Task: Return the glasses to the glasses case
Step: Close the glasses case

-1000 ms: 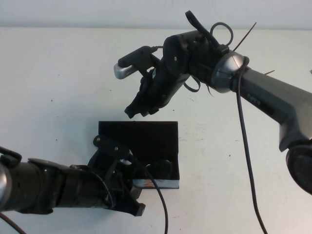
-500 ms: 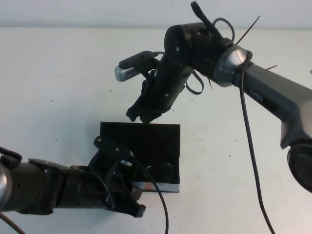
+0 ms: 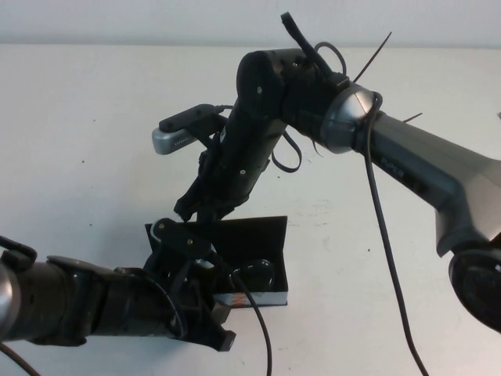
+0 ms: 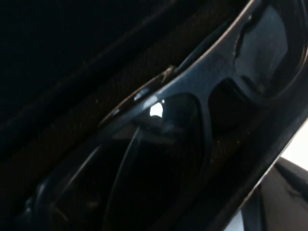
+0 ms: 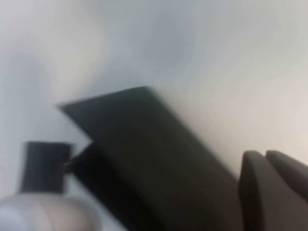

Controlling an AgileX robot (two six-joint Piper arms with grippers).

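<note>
Two hands crowd one small glasses case [image 3: 270, 235] near the front-centre of the white worktop [image 3: 86, 117]. The glasses [image 4: 192, 96] lie inside the case, their frame along its lining in the left wrist view; in the high view a lens [image 3: 254, 274] shows at the near wall. The left hand [image 3: 200, 309] sits at the case's near-left corner; its fingers are closed. The right hand [image 3: 196, 210] hangs at the lid's far-left edge, fingers pressed together in its wrist view, holding nothing.

Likely troubles, as I judge them: the lid, half raised, could come down on the left hand, or the right hand could push the light case sideways. A temple not fully seated could jam the flap.

Open worktop lies far, left and right; the near-left side is blocked by the left arm.
</note>
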